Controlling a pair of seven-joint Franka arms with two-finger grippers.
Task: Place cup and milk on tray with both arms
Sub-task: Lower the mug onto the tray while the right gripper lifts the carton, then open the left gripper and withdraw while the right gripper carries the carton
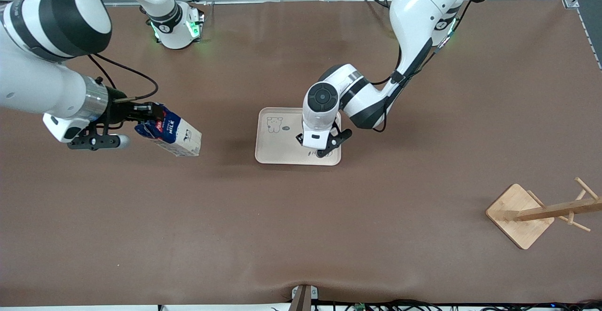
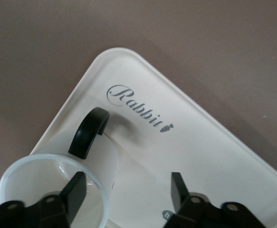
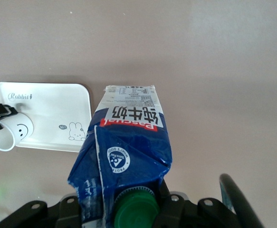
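My right gripper (image 1: 143,119) is shut on the top of the milk (image 1: 176,136), a blue and white carton that hangs tilted above the brown table toward the right arm's end, apart from the tray. In the right wrist view its green cap sits between the fingers (image 3: 133,205). The cream tray (image 1: 277,144) lies mid-table. My left gripper (image 1: 324,148) is low over the tray's corner. The white cup (image 2: 106,159) with a black handle stands on the tray (image 2: 200,142). The left gripper (image 2: 126,190) is open, one finger inside the cup's rim, the other outside. The front view hides the cup.
A wooden rack (image 1: 519,214) on a square base stands toward the left arm's end, nearer the front camera than the tray. The right wrist view shows the smiley cup (image 3: 10,133) on the tray's (image 3: 48,104) corner. Brown table lies bare between the milk and the tray.
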